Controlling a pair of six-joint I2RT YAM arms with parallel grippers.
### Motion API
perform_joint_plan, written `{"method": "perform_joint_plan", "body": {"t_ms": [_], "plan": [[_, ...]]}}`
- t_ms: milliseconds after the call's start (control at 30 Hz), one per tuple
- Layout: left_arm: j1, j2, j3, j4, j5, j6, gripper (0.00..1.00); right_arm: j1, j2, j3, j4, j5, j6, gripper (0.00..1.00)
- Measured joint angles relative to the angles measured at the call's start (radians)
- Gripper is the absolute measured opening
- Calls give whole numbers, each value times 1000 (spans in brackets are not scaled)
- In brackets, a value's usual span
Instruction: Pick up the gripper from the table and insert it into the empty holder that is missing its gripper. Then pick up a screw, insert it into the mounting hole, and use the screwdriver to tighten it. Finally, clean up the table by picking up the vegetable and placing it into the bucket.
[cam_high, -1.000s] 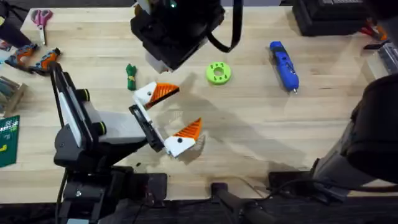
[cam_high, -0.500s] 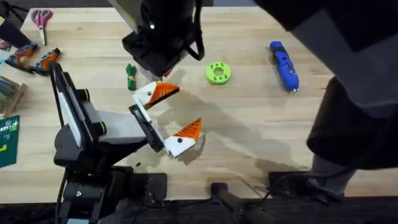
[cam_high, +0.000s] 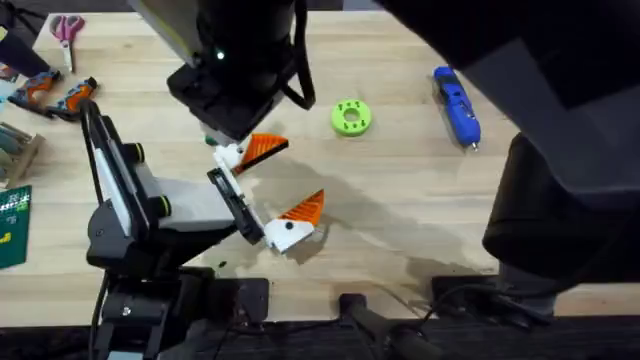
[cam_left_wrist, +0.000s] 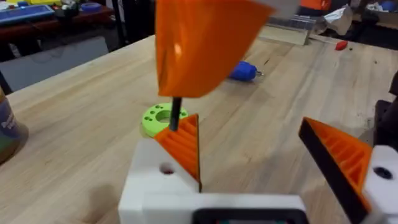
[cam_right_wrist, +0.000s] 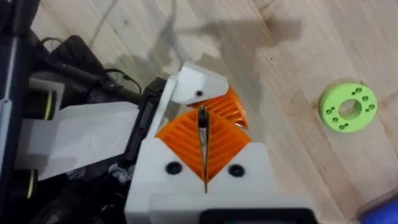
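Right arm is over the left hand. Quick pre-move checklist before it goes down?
1. Right hand shut on the screw: ok, its thin dark shaft is pinched between the orange pads.
2. Left hand open and resting low at the table: ok.
3. Orange fingertip piece seated on the white holder: ok, it looks seated in the left wrist view.
4. Screw tip lined up with the mounting hole: cannot tell; it hangs close above the piece.
5. Screwdriver free on the table for later: ok.

Overhead downward; wrist views close
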Motion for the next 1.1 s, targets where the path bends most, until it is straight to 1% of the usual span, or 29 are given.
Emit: {"method": "perform_joint_plan", "body": {"t_ms": [267, 600, 1100], "plan": [[0, 0, 0, 0, 0, 0, 985, 12, 17, 0, 7, 2, -17, 6], [0, 0, 0, 0, 0, 0, 986, 7, 44, 0, 8, 55, -17, 6], [0, 0, 0, 0, 0, 0, 985, 5, 44, 0, 19, 20, -17, 6]]}}
